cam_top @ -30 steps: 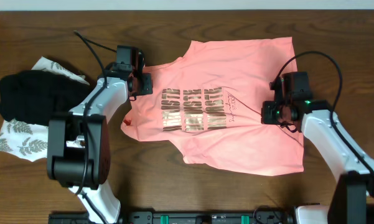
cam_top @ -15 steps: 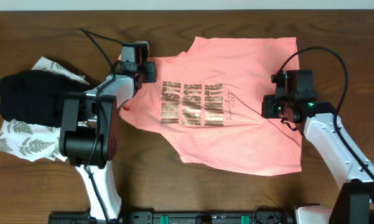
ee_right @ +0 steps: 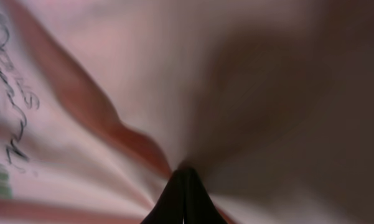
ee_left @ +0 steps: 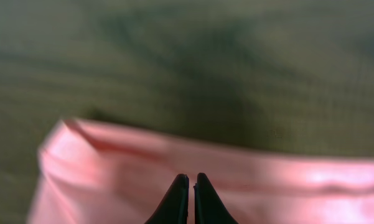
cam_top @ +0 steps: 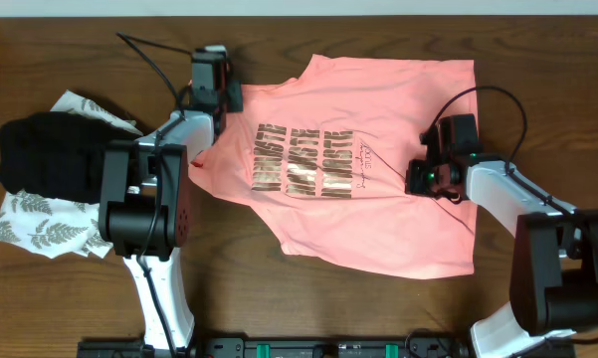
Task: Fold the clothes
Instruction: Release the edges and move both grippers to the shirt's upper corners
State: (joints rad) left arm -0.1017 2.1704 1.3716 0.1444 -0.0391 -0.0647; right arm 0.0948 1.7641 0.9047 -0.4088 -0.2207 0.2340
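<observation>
The salmon-pink T-shirt (cam_top: pixel 378 109) with bronze lettering lies spread across the middle of the table in the overhead view. My left gripper (cam_top: pixel 226 97) is at its left edge, near the collar and sleeve, shut on the fabric. In the left wrist view the black fingertips (ee_left: pixel 190 182) are pressed together over pink cloth (ee_left: pixel 124 162). My right gripper (cam_top: pixel 423 179) sits on the shirt's right part, shut. In the right wrist view its fingertips (ee_right: pixel 185 173) pinch pink fabric (ee_right: pixel 99 74), with creases radiating from them.
A black folded garment (cam_top: pixel 45 154) lies at the far left on top of a white garment with grey leaf print (cam_top: pixel 35 224). Dark wooden table (cam_top: pixel 279 298) surrounds the shirt. Arm cables arch over the shirt's right side (cam_top: pixel 498 94).
My left gripper moved up and back along the shirt's left edge, pulling that edge with it. My right gripper moved left and slightly down. The lettering shifted left and up.
</observation>
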